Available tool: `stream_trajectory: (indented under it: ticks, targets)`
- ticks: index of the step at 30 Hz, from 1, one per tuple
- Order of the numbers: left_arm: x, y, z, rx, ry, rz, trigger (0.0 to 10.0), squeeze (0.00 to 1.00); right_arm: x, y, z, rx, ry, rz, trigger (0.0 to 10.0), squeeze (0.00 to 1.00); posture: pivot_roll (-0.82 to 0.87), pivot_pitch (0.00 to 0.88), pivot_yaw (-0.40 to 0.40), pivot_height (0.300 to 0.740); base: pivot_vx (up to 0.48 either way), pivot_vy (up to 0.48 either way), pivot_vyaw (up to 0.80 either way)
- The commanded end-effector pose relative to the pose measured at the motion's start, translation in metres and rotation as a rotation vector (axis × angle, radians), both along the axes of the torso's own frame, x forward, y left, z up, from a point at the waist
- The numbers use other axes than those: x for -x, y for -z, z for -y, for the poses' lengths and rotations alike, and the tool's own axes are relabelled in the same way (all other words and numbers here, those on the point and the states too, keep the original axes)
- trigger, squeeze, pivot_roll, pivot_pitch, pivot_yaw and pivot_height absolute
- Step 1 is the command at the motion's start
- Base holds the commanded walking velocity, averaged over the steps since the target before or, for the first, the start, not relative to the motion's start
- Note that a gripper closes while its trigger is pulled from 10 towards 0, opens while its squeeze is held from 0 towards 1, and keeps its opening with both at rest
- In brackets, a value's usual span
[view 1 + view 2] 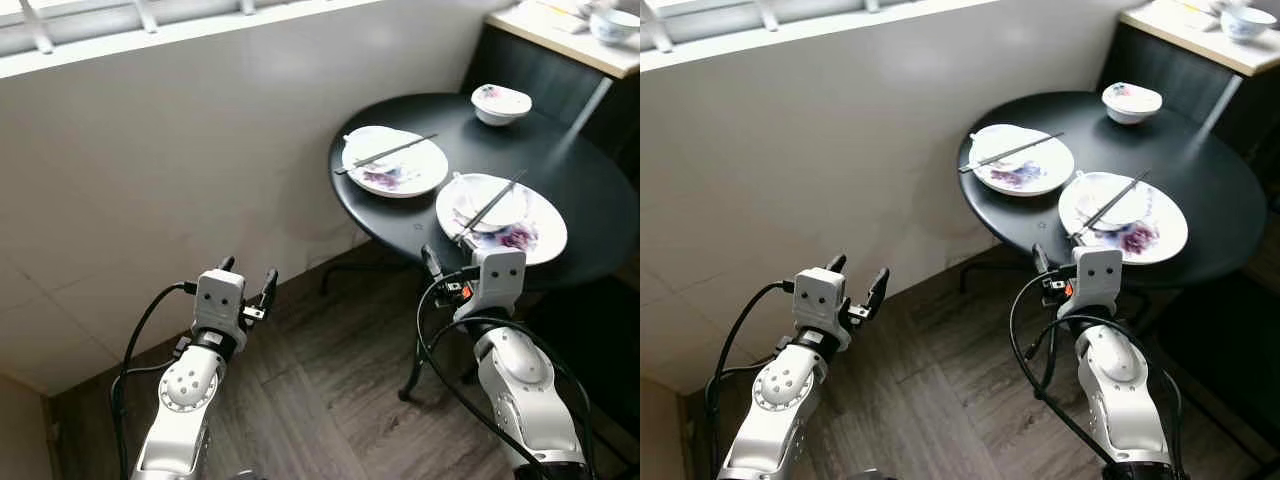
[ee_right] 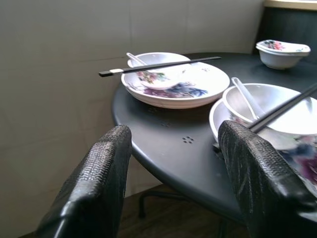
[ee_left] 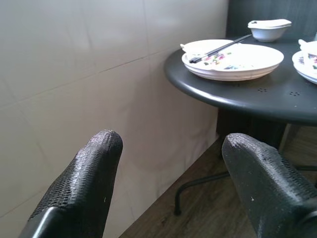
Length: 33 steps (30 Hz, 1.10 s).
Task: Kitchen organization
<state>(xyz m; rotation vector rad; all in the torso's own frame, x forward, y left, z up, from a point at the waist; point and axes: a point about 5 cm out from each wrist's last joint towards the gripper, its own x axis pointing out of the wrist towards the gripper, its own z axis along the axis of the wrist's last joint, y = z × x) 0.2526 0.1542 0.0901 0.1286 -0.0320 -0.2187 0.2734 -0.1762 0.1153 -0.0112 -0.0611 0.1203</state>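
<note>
A round black table (image 1: 400,215) stands by the tiled wall. It carries two white floral plates: the far plate (image 1: 395,162) holds a small bowl, a spoon and black chopsticks (image 1: 388,152). On the near plate (image 1: 530,240) sit a bowl (image 2: 267,106) with a spoon and chopsticks (image 1: 492,203). A small floral bowl (image 1: 501,103) sits at the table's back. My right gripper (image 2: 174,131) is open, level with the table's near edge and pointing at the plates, holding nothing. My left gripper (image 1: 249,270) is open too, above the floor to the table's left, facing the wall.
The tiled wall (image 1: 200,150) runs along the left and back. A dark cabinet with a light counter (image 1: 560,35) stands behind the table and carries another bowl (image 1: 612,22). Dark wood floor (image 1: 320,400) and the table's thin metal legs (image 1: 412,375) lie below.
</note>
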Motion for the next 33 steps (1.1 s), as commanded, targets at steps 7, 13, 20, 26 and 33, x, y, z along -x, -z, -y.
stream_trajectory:
  ticks: [7, 13, 20, 26, 33]
  targets:
    - [0.0004, -0.0016, 0.0037, 0.002, 0.022, 0.021, 10.0, 0.0, -0.0006, 0.0025, 0.0024, 0.012, 0.009, -0.014, 10.0, 0.0, -0.06, 0.014, -0.046, 0.74, 0.0, 0.0, -0.8]
    - [0.0007, -0.0016, 0.0046, 0.0, 0.03, 0.025, 10.0, 0.0, -0.0006, 0.0028, 0.0025, 0.016, 0.008, -0.013, 10.0, 0.0, -0.07, 0.011, -0.047, 0.74, 0.0, 0.0, -0.8]
    - [0.0011, -0.0015, 0.0051, 0.001, 0.035, 0.031, 10.0, 0.0, -0.0005, 0.0031, 0.0025, 0.034, 0.01, -0.011, 10.0, 0.0, -0.06, 0.005, -0.049, 0.74, 0.0, 0.0, -0.33]
    - [0.0011, -0.0026, 0.0055, 0.003, 0.043, 0.039, 10.0, 0.0, -0.0006, 0.0029, 0.0023, 0.033, 0.008, -0.013, 10.0, 0.0, -0.06, 0.011, -0.048, 0.74, 0.206, 0.0, 0.0]
    - [0.0004, -0.0034, 0.0053, 0.006, 0.045, 0.044, 10.0, 0.0, -0.0017, 0.0034, 0.0018, 0.013, 0.008, -0.021, 10.0, 0.0, -0.07, 0.014, -0.047, 0.74, 0.328, 0.0, -0.46]
